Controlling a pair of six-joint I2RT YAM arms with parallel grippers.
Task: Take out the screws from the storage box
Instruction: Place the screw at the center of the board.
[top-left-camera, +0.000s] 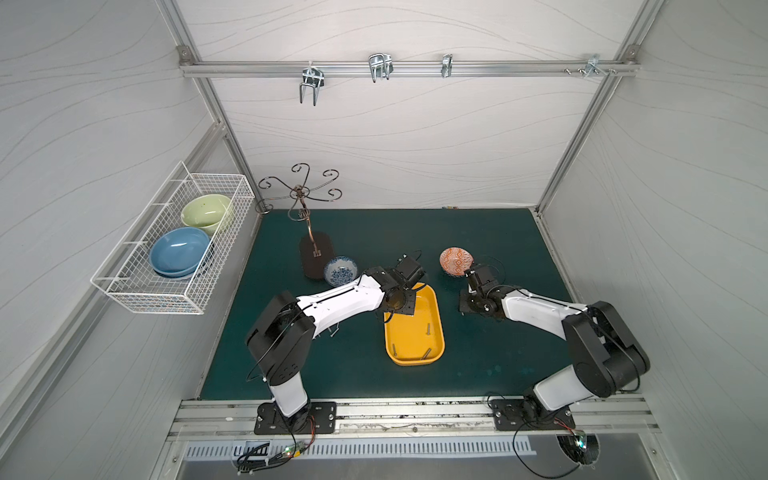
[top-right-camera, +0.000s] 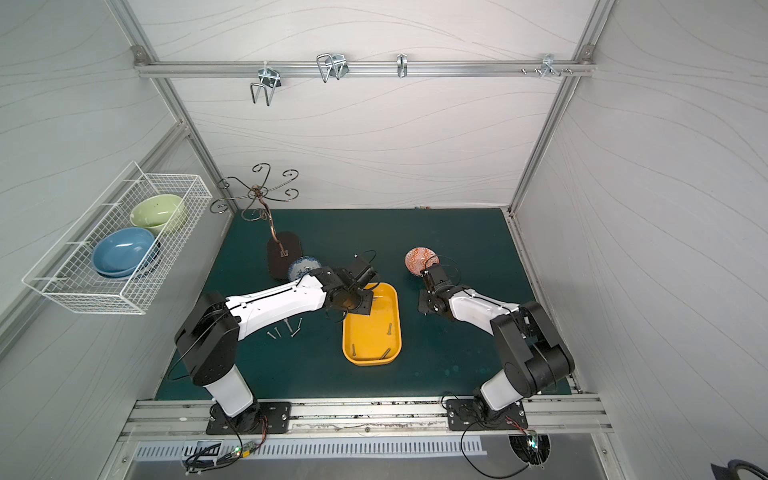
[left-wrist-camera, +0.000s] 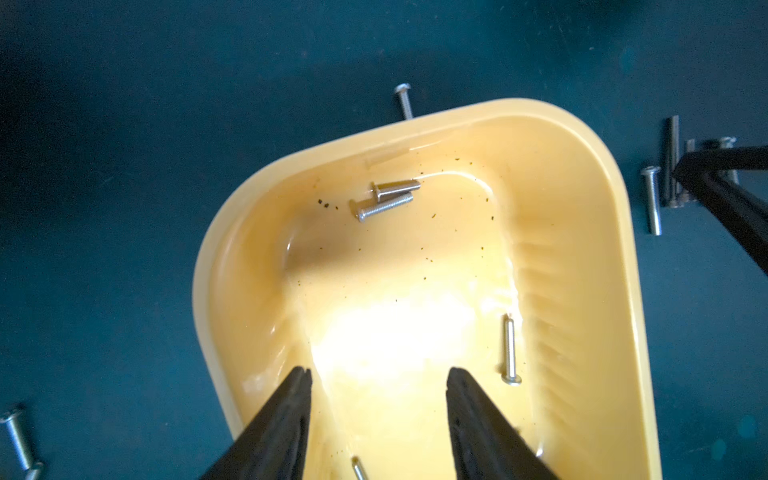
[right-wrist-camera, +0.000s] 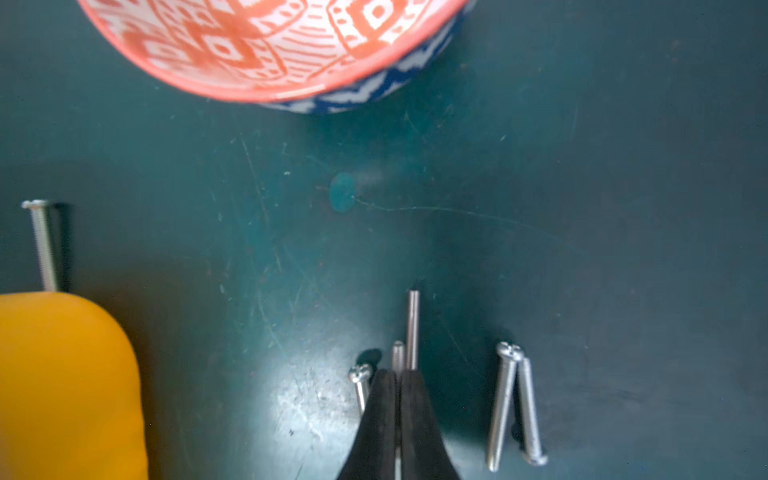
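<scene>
Shallow yellow glossy plastic tray, rounded corners (top-left-camera: 409, 336), mid-surface. Few slim threaded silver metal screws (left-wrist-camera: 384, 205) inside, more loose alongside on scuffed dark green matte surface (top-left-camera: 478, 232). Over tray: left jaws apart, empty. Among loose screws: right jaws closed, pinch uncertain. White wavy-grained wall panels (top-left-camera: 395, 145), aluminium framing (top-left-camera: 399, 68).

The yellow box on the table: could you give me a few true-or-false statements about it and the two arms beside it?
1. The storage box is empty. False: several screws lie inside it.
2. The left tool hangs open over the box. True.
3. The right tool is spread wide. False: it is shut.
4. Loose screws lie on the green mat outside the box. True.
</scene>
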